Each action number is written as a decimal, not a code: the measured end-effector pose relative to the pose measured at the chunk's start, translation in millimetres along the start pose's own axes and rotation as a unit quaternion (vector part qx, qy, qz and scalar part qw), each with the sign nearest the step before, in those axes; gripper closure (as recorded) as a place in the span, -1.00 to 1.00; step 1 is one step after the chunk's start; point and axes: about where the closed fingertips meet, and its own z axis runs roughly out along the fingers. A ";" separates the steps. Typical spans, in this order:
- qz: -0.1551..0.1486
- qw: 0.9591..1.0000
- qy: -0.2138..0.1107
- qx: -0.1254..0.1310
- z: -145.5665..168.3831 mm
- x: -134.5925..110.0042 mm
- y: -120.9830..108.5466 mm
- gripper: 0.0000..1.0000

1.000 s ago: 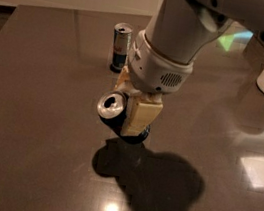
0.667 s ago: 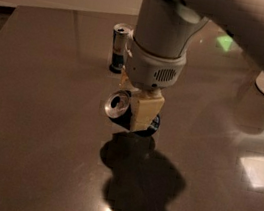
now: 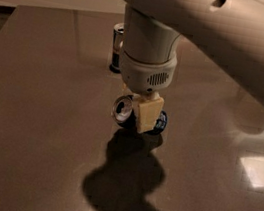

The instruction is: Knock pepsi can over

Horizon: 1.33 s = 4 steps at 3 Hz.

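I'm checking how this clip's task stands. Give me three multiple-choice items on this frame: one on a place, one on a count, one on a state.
1. Where is the gripper?
A) right at the pepsi can
B) at the table's far right corner
C) off the table's left edge

2. How many cans are on the table?
A) one
B) two
C) four

3. How is the pepsi can posed?
A) upright
B) tipped on its side
C) crushed flat

Answers:
1 A: the gripper hangs down with the pepsi can between its fingers.
2 B: there is the pepsi can, plus a slim can standing upright behind the arm.
3 B: its silver top faces sideways to the left, not up.
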 end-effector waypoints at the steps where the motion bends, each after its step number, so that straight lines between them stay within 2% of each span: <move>1: -0.008 1.000 0.017 -0.012 11.8 2.0 1.1 0.17; 2: -0.013 1.000 0.023 -0.012 17.7 3.2 3.4 -0.28; 3: -0.014 1.000 0.021 0.002 16.1 1.2 -1.2 -0.91; 4: -0.014 1.000 0.020 0.009 15.0 0.2 -3.5 -1.00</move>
